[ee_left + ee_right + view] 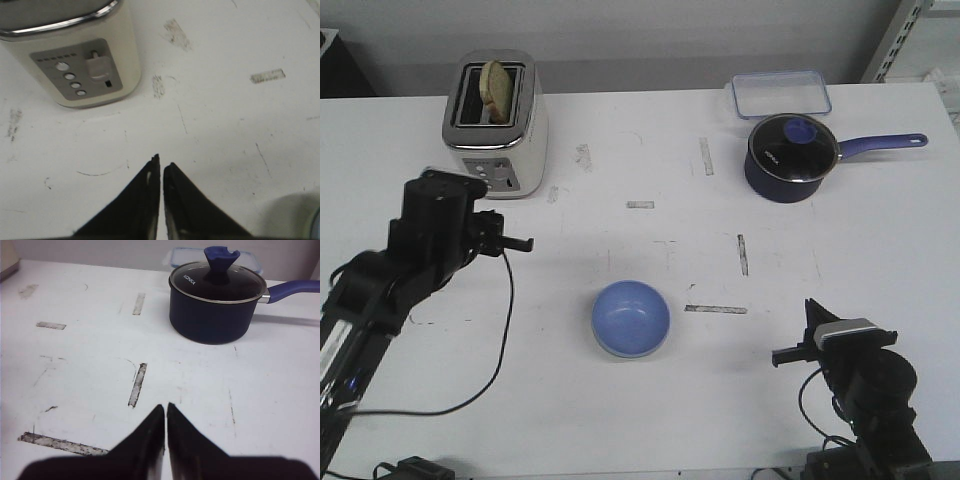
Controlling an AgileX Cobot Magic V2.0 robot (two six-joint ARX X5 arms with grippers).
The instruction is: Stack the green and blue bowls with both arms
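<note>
The periwinkle blue bowl [631, 318] stands upright in the middle of the table, nearer the front. A thin pale rim shows under its near edge; I cannot tell whether that is the mint green bowl, which shows nowhere on its own. My left gripper [525, 243] is shut and empty, up and to the left of the bowl, near the toaster. In the left wrist view its tips [161, 161] meet over bare table, and a sliver of the bowl [316, 227] shows at the frame's edge. My right gripper [811, 312] is shut and empty, to the right of the bowl; it also shows in the right wrist view [166, 405].
A cream toaster [498, 125] with a slice of bread stands at the back left. A dark navy saucepan [790, 157] with glass lid and long handle stands at the back right, with a clear lidded box [781, 94] behind it. Tape marks dot the white table [650, 150].
</note>
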